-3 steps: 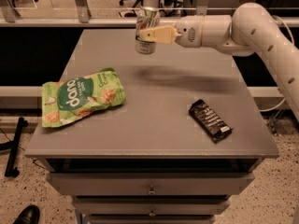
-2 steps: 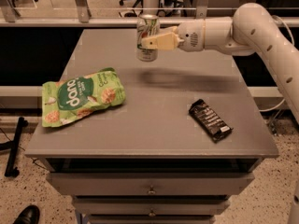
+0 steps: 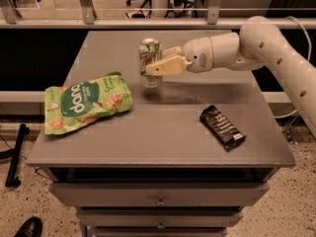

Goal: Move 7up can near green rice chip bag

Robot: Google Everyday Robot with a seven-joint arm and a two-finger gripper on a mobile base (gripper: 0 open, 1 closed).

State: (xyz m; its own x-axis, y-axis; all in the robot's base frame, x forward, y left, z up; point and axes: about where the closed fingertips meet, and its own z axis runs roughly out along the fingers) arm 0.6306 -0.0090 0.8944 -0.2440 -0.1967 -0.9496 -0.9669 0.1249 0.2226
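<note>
Bag (image 3: 88, 102): bright green pouch, lies flat on the left of the desk (image 3: 163, 137), tilted, its upper right corner toward the middle. White lettering reads "dang"; pale round chips are pictured; the smaller print is unreadable.

Can (image 3: 148, 50): upright, right of the bag and a little behind it, near but not touching. Silver top, green and red marks on the side; no brand lettering can be made out from here. Its base sits at or just above the desk top, with a shadow close beneath. Which of the two cannot be told.

End effector (image 3: 155, 68): reaches in from the right and is clenched on the can's middle, with one beige finger (image 3: 167, 65) lying across the can's front.

Step in hand, as judged: carry phase, the can gripped and close to the goal. A narrow strip of desk remains between can and bag.

Next move calls for a short shift left and toward the front, keeping the can upright, then setting it down flat beside the bag's right edge without riding onto the pouch, and only then letting go.

Candy bar (image 3: 222, 127): black wrapper, front right, well apart from the can; its print is too small to read.

Arm (image 3: 269, 38): white, enters from the right edge.
</note>
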